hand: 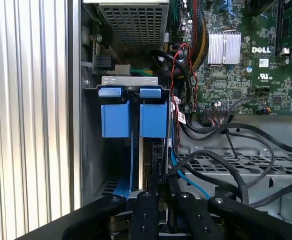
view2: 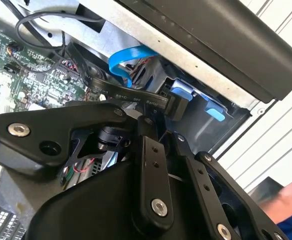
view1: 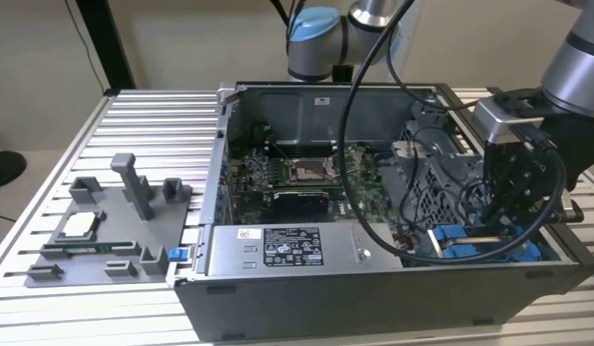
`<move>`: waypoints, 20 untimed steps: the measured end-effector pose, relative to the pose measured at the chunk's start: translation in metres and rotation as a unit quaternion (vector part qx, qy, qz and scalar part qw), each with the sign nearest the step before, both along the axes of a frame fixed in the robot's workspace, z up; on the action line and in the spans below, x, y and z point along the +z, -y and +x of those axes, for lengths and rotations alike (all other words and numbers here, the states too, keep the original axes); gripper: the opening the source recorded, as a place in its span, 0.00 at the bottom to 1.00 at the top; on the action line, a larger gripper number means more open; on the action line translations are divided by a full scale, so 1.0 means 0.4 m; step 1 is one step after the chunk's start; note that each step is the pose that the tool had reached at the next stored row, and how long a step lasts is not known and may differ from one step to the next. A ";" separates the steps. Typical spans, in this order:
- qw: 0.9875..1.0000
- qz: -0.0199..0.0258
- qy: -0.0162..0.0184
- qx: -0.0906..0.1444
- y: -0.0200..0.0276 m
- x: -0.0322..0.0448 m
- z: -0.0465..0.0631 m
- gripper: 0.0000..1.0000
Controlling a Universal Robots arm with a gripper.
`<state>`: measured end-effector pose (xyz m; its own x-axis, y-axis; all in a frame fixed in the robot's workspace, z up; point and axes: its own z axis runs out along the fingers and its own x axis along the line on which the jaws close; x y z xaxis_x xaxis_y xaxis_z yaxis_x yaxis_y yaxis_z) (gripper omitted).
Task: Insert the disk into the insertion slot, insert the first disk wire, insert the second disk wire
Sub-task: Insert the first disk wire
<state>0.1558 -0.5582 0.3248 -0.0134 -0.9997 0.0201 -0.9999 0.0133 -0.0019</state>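
Observation:
The disk sits on edge in the insertion slot [view1: 434,196] at the case's corner nearest the exterior view's right. Its blue carrier [view1: 463,242] shows there, and two blue carrier tabs [hand: 116,119] face me in the first wrist view, with the slot's grey wall [hand: 91,150] beside them. My gripper [view1: 495,229] reaches down into that corner. Its fingers [hand: 147,205] stand close together on a black wire connector [hand: 158,157] held against the disk's end. In the second wrist view my gripper [view2: 158,126] is just behind the flat black wire's plug [view2: 179,105]. A blue wire [view2: 128,61] loops nearby.
The open computer case [view1: 374,303] lies on a slatted metal table [view1: 153,122]. A silver power supply box [view1: 287,249] is beside the slot, with the motherboard [hand: 246,55] and cable bundles further in. A grey fixture tray [view1: 114,231] stands at the exterior view's left. A person's blue sleeve [view2: 291,227] is close.

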 end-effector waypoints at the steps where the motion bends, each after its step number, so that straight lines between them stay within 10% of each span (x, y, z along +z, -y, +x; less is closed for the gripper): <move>1: 1.000 0.000 0.000 0.000 0.000 -0.001 0.000 0.00; 13: 1.000 0.001 0.000 0.000 0.001 -0.006 0.000 0.00; 20: 1.000 0.001 -0.002 0.000 0.001 0.054 0.000 0.00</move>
<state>0.1558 -0.5586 0.3465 -0.0134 -0.9997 0.0180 -0.9999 0.0134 0.0013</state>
